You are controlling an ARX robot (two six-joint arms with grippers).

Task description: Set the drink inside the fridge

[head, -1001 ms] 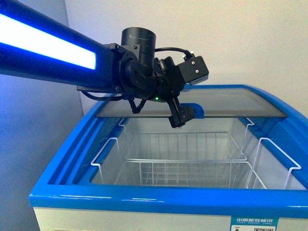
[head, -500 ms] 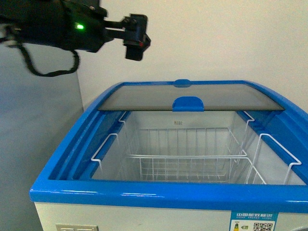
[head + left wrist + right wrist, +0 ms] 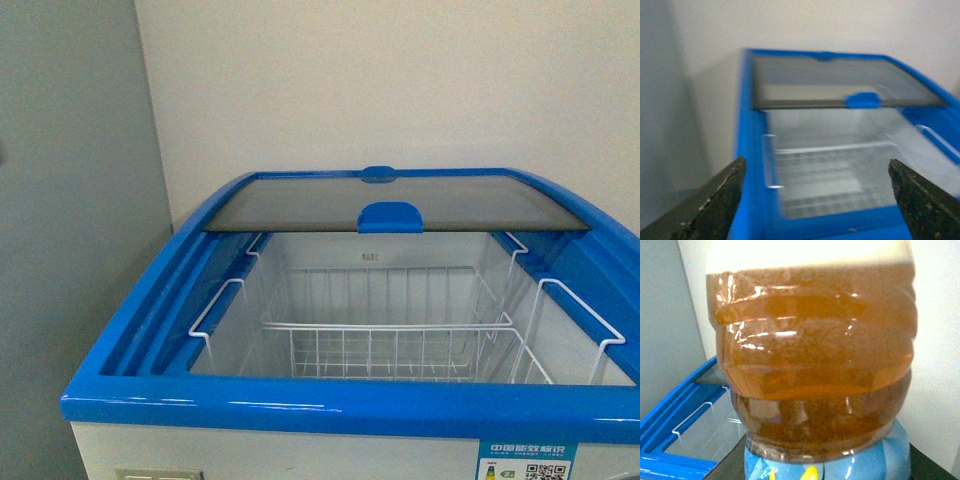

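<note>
The left claw (image 3: pixel 815 167) has pulled back out of the front view and hangs spread wide and empty. The fridge (image 3: pixel 330 405) lies ahead of and below it, with the glass lid (image 3: pixel 395 203) slid to the rear and the wire basket (image 3: pixel 385 345) exposed, so the opening looks ready. The right claw (image 3: pixel 827 465) appears clamped on the drink (image 3: pixel 815 355), a ribbed clear bottle of amber liquid with a pale blue wrap, held short of the fridge.
</note>
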